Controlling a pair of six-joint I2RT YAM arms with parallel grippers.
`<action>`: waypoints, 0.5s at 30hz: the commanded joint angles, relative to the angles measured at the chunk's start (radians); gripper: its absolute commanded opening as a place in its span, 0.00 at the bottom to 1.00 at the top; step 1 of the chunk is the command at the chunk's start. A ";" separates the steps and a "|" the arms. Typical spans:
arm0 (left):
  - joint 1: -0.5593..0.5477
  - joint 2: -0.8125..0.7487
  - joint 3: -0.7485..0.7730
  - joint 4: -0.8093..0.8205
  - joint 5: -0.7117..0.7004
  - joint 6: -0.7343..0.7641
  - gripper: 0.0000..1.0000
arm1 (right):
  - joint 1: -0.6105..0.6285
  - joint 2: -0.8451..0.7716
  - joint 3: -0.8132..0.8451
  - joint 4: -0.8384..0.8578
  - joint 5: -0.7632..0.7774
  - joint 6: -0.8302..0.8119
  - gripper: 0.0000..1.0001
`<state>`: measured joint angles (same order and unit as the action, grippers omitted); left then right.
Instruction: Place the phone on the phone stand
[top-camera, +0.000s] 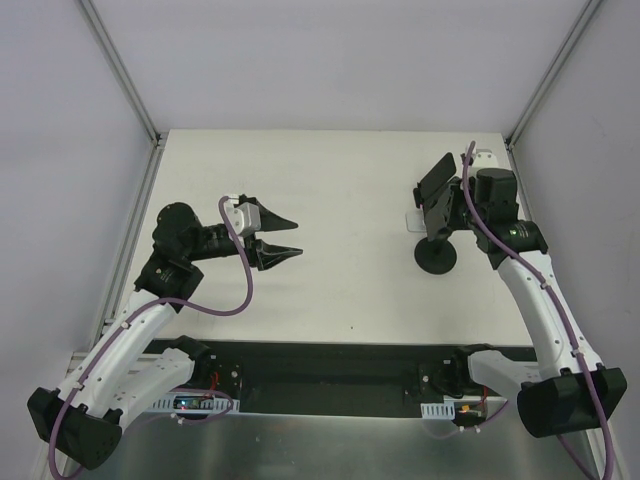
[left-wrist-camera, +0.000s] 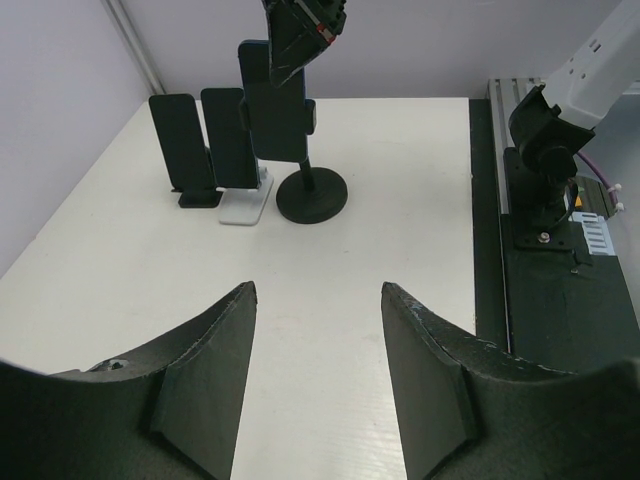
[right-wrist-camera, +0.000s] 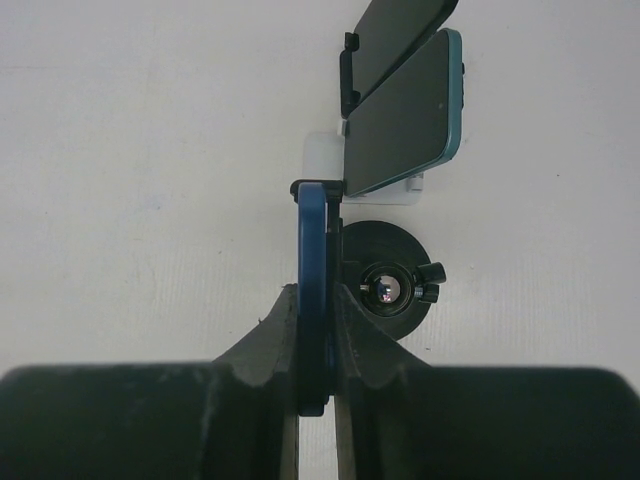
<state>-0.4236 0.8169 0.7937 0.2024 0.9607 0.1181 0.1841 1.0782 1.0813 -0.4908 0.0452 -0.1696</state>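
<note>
A: Holding phone (right-wrist-camera: 311, 225) edge-on in clamped right gripper (right-wrist-camera: 314, 310), seated in phone stand (right-wrist-camera: 375, 245); placing step, all but finished.
B: And left gripper (left-wrist-camera: 318, 290)?
A: Spread, empty, well apart. Next: letting go, then backing off.

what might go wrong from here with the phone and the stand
1. The right hand holds the blue phone by one end only, so the phone may twist or slip when it is let go in the round-base stand.
2. The teal phone on the white stand sits close behind, and a drift that way may knock it.
3. An off-centre push might tip the round-base stand.
</note>
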 joint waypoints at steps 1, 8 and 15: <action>0.009 -0.005 0.004 0.048 0.029 -0.009 0.52 | -0.026 0.012 0.029 -0.052 0.048 -0.019 0.00; 0.011 0.014 0.036 0.049 -0.016 -0.058 0.63 | -0.032 -0.006 0.045 -0.090 0.027 0.005 0.64; 0.011 0.021 0.113 0.025 -0.212 -0.208 0.66 | -0.006 -0.083 0.143 -0.210 0.077 0.032 0.94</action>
<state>-0.4236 0.8471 0.8238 0.1993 0.8719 0.0162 0.1604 1.0695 1.1160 -0.6147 0.0715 -0.1562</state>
